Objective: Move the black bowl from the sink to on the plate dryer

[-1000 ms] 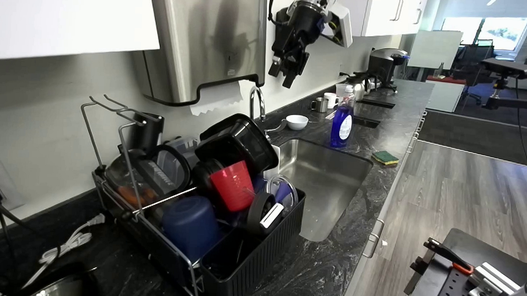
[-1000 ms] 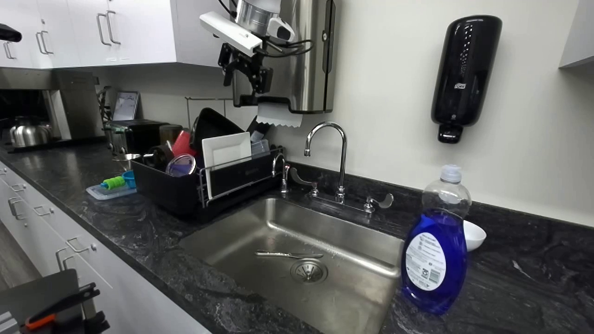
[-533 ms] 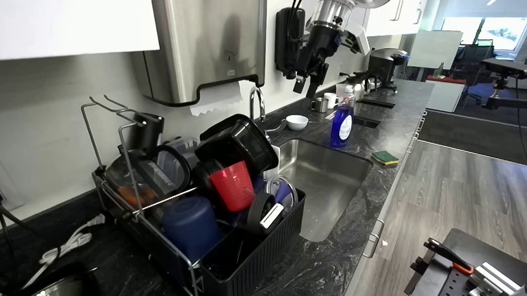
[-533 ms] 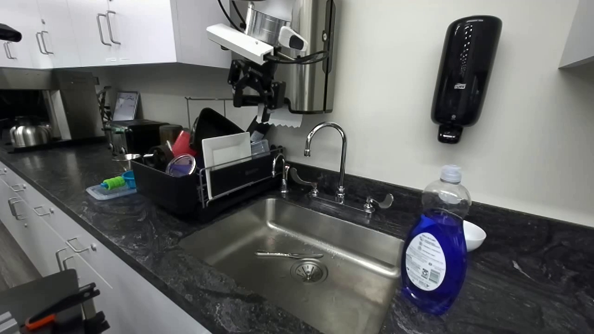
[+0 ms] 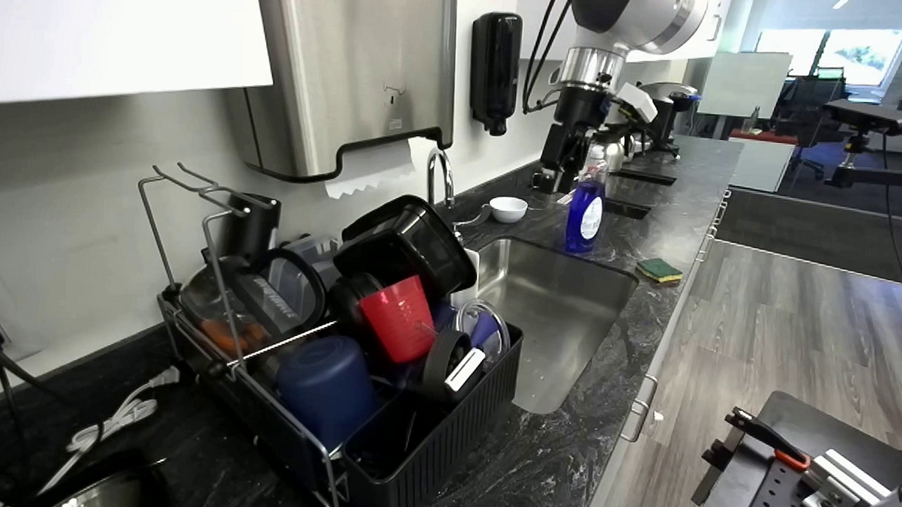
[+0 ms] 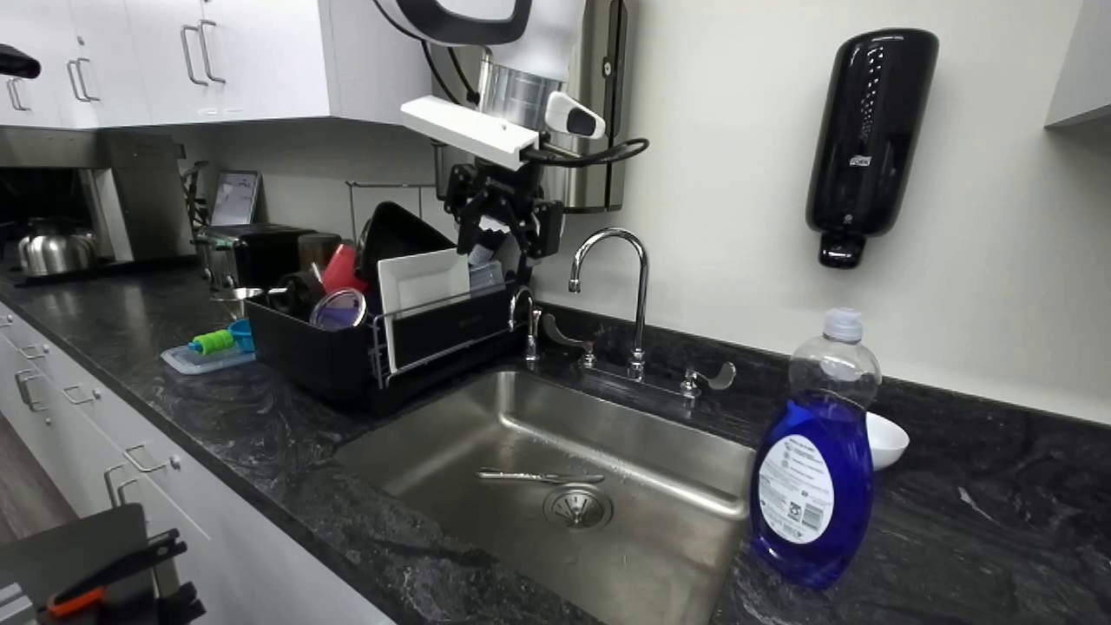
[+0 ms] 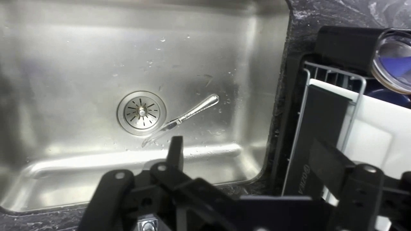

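While the black two-fingered robot gripper (image 7: 249,152) hangs in the air at the end of the white and silver arm (image 5: 647,20), its fingers (image 7: 175,155) stand spread wide apart. The large squarish bowl of glossy black plastic (image 5: 421,245) rests tilted atop other kitchenware in the big black wire dish rack (image 5: 444,437), so it is out of the rectangular grey metal sink (image 7: 80,73). Just beside it, a red plastic cup (image 5: 398,319) leans at a slant, and a dark blue plastic container (image 5: 326,388) sits nearby in the same rack. On the side towards the sink, a square white plate (image 6: 424,282) stands on edge. The sink, next to the rack, holds a slim silver table knife (image 7: 180,121), lying flat just beside the round metal drain (image 7: 142,113), with drops of water (image 7: 162,39) scattered around them. Between sink and pale wall (image 6: 720,217) rises a slim curved chrome faucet (image 6: 640,321). Beyond the sink's end farthest from the rack, a clear bottle of deep blue dish soap (image 6: 811,495) stands upright on the dark marbled countertop (image 6: 998,538), near a small round white bowl (image 5: 508,209). A green and yellow sponge (image 5: 658,270) lies flat by the counter's front edge, and a brushed-steel paper towel dispenser (image 5: 360,63) and a tall glossy black soap dispenser (image 6: 872,139) hang on the wall
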Motion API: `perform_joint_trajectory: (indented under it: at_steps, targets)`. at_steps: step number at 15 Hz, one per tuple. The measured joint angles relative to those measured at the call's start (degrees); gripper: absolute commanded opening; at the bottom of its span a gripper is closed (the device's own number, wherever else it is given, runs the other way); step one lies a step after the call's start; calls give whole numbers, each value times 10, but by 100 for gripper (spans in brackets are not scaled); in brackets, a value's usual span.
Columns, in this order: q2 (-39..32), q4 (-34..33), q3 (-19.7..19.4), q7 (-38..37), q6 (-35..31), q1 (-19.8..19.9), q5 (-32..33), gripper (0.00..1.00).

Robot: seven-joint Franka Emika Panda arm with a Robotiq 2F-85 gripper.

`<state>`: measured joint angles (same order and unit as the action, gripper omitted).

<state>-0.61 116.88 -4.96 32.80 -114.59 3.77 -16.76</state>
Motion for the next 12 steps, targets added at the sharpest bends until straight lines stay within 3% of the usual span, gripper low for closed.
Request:
perform_joint_trajectory:
  at_steps: [7,12]
  targets:
    - [-1,89,-15,90,-99,14,8,100]
    - [0,117,-12,94,-129,11,14,100]
